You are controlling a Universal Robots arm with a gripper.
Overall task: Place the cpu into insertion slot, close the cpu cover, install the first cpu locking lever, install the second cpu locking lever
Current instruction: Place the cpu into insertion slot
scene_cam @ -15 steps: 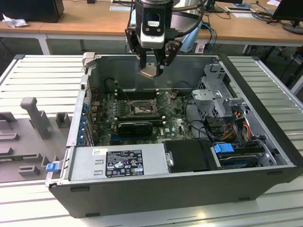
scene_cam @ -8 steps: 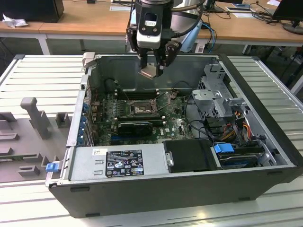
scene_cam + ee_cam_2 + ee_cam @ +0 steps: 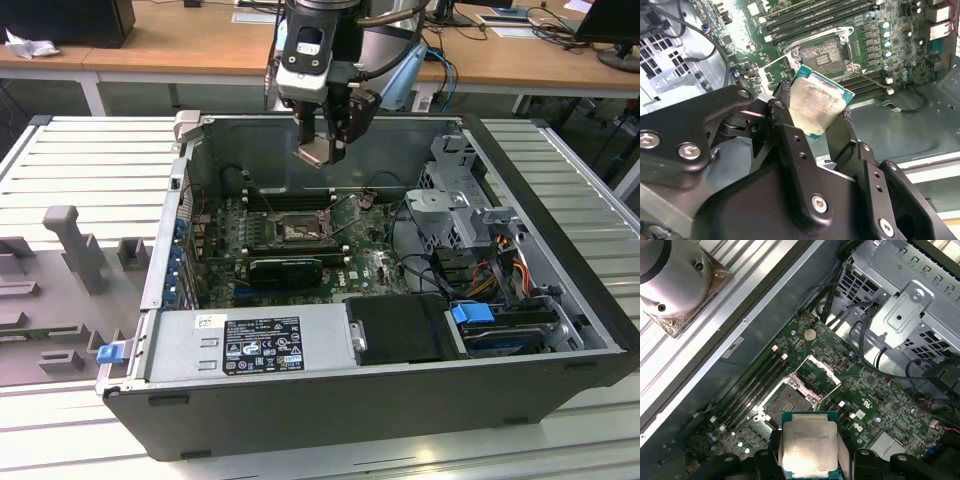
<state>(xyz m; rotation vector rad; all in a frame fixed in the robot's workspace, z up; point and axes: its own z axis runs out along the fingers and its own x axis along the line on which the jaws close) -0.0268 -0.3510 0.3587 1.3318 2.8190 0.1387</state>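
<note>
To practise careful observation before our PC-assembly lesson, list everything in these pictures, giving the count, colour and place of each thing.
case: 1, dark grey, open, on the table
table: 1, silver, slatted, under the case
motherboard: 1, green, on the case floor
socket: 1, dark, uncovered, mid-motherboard
cover: 1, grey metal, raised beside the socket
cpu: 1, silvery top with green edge, held above the motherboard
power supply: 1, grey, along the case's near wall
drive cage: 1, silver, in the case at the exterior view's right
fixture: 1, grey, on the table at the exterior view's left
desks: count unclear, wood, behind the table
gripper: 1, black, shut on the cpu
</note>
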